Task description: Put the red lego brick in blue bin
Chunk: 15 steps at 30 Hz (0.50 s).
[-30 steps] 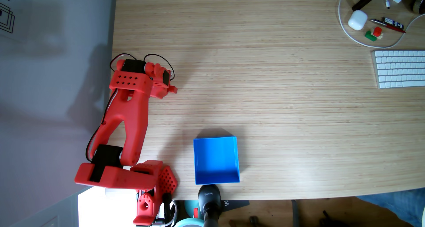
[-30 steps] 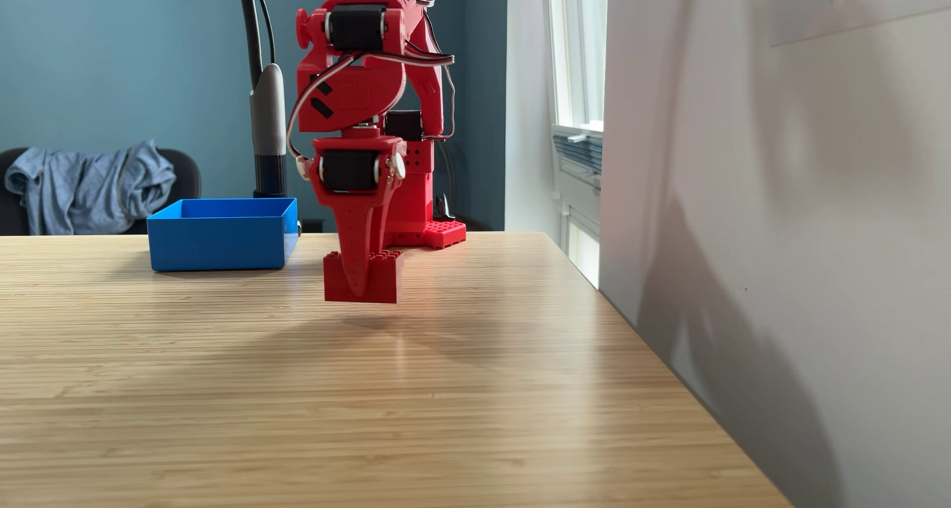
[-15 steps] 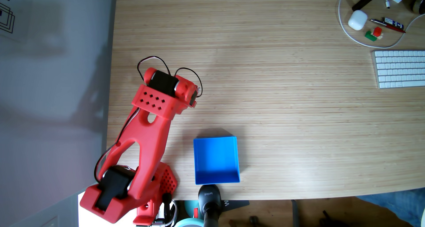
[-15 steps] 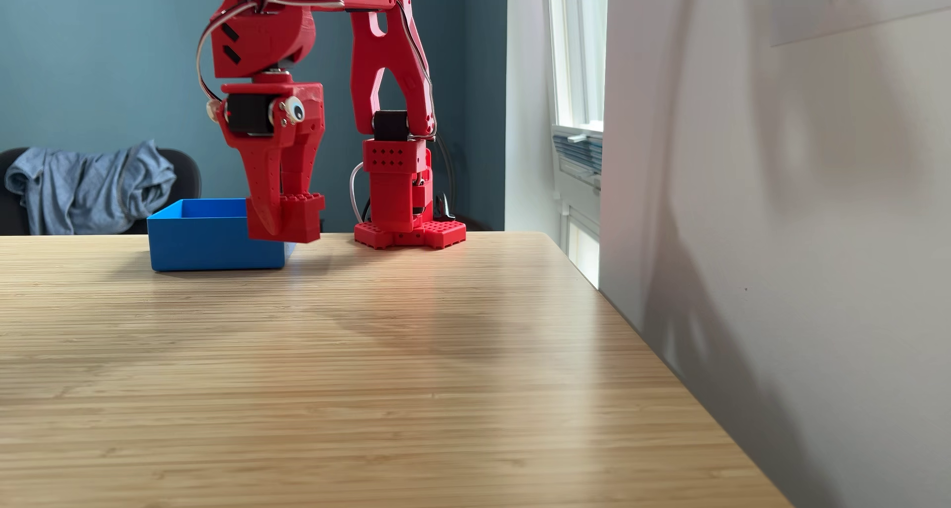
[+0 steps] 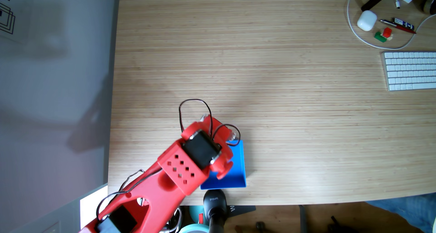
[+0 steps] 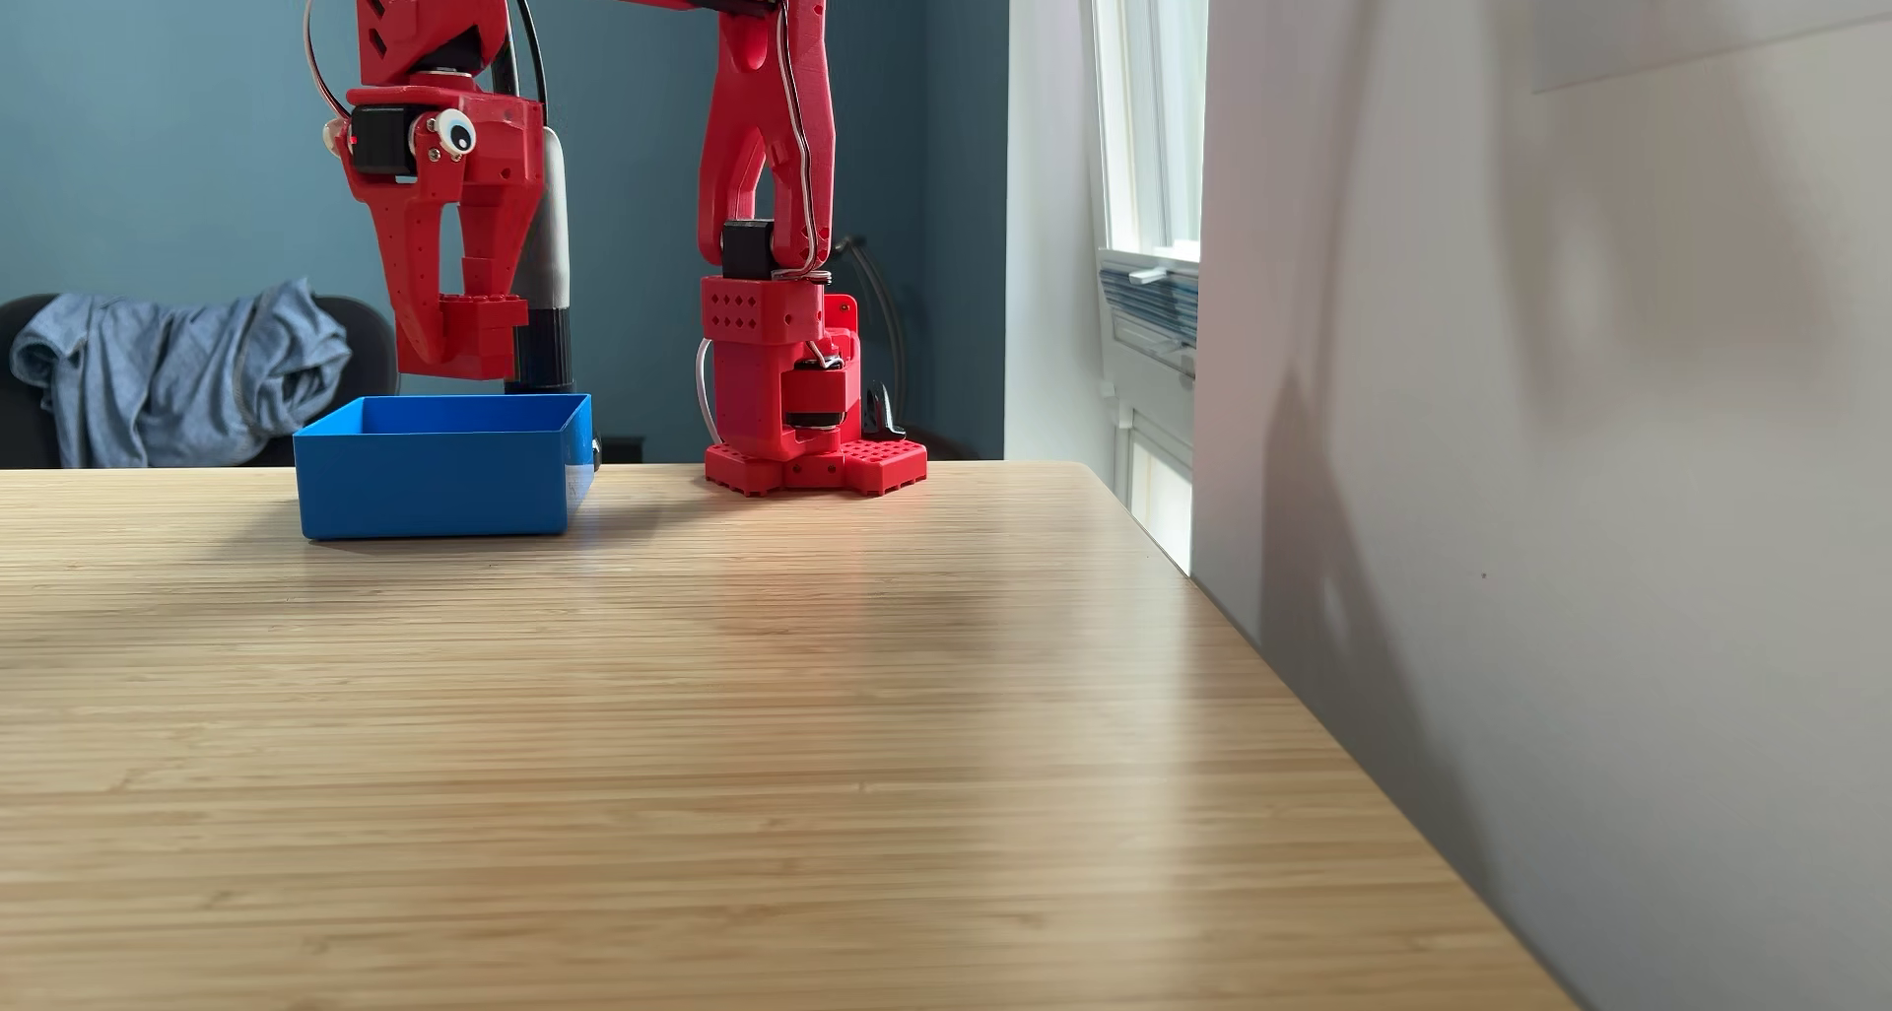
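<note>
Pale bamboo planks are making up the counter, which is running against a grey wall on one side, with a teal wall and a window behind it in a fixed view. At the far edge the red arm is standing on its perforated base, its upper link rising upright and its forearm reaching level across the top of that view toward the left. From there the wrist is bending straight down, so the jaws are pointing at the counter and hanging just above the open top of the blue bin, apart from its rim. They are closing narrowly on the red lego brick, which is sitting upright between them, studs upward, clear of the bin and not yet inside it. In a fixed view from above, the arm is stretching diagonally from the lower left and its wrist is covering most of the bin, whose right wall and lower right corner are peeking out. A grey garment is draping over a chair behind the bin. Well apart, at the counter's other end, a white keyboard is lying beside a loop of white cable, and a white case, pens and a small red and green piece are lying inside the loop.
</note>
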Available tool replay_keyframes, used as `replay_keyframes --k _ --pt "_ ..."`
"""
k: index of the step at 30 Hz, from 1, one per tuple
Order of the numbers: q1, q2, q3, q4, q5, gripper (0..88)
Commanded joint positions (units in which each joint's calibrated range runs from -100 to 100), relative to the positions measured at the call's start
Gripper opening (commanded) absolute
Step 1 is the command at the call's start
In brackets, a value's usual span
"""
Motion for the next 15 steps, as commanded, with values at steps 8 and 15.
replay_keyframes --k 8,15 --pt "14.92 -6.58 5.46 -1.20 8.06 0.1" --pt "18.88 -6.58 11.09 -5.99 11.28 0.1"
